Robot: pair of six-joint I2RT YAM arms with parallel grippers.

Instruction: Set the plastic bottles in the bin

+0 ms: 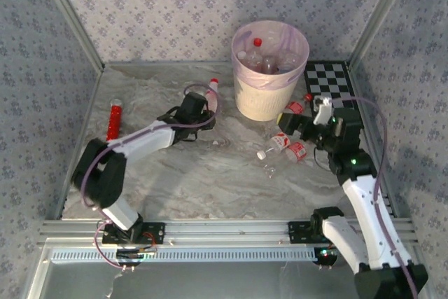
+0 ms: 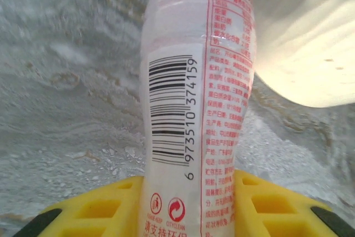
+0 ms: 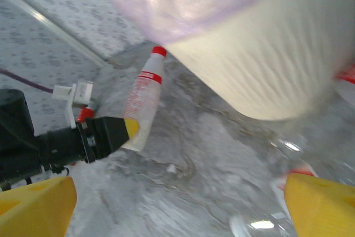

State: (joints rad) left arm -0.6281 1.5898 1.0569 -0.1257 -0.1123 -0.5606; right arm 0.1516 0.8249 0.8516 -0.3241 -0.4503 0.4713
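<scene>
Progress: several plastic bottles (image 1: 264, 57) already sit in the bin (image 1: 260, 103). At least three loose bottles (image 1: 288, 143) lie on the desk (image 1: 210, 173) to its right, near my right end effector (image 3: 177, 206), which is spread wide and empty.

My left end effector (image 1: 190, 111) is clamped on a red-capped bottle (image 2: 194, 98), low over the desk just left of the bin.

Materials: the bottle is thin, clear and waisted, with a glossy printed label. The bin is cream with a faintly ribbed wall and a filmy lilac liner. The desk is marbled grey.
</scene>
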